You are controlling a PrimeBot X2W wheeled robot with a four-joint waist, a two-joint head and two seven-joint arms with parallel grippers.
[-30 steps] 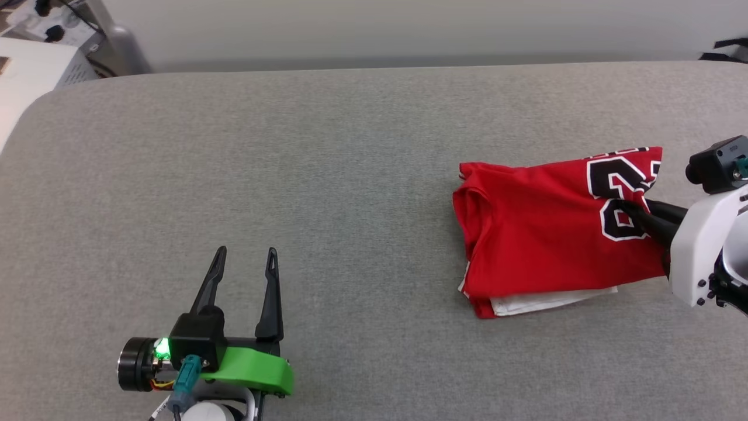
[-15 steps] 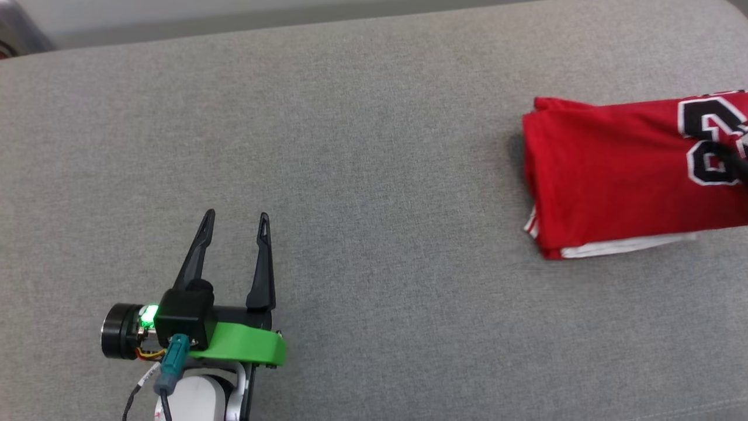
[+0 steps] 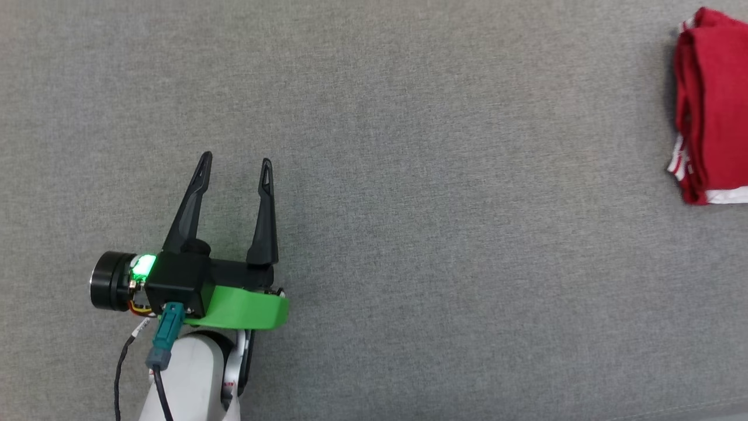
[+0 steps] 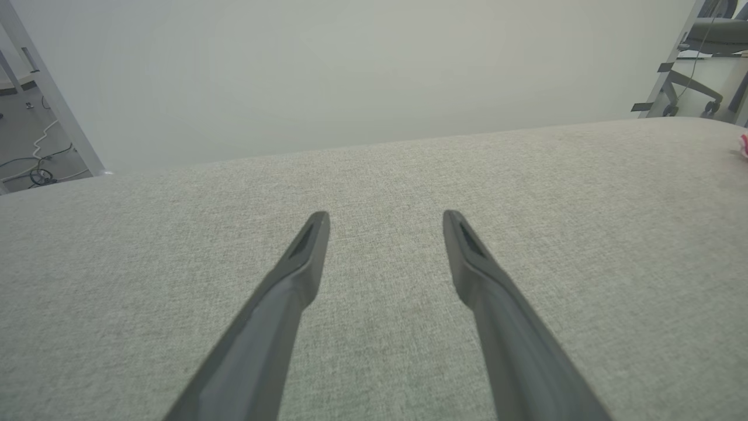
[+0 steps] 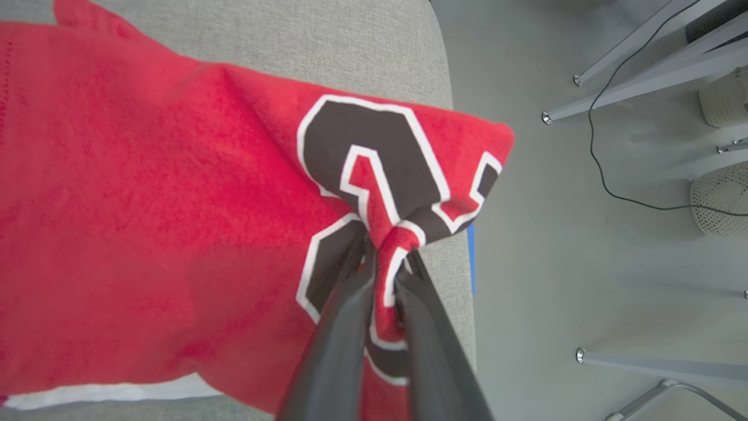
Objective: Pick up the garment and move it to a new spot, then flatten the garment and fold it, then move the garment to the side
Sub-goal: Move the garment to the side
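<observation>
Red and folded, the garment (image 5: 146, 204) lay on the grey fabric tabletop (image 5: 350, 35) by its right edge, with a white layer showing under one side. The right pincer (image 5: 388, 251) was clamped on a bunched pinch of the cloth, right in the black, white-outlined lettering, and a corner beside that grip reached past the tabletop's edge above the floor (image 5: 555, 234). The left pincer (image 3: 235, 159) hovered over bare grey fabric, well apart from the garment, fingers spread wide and holding nothing.

Left end effector (image 3: 235, 159) spread, right one (image 5: 388, 252) clamped
</observation>
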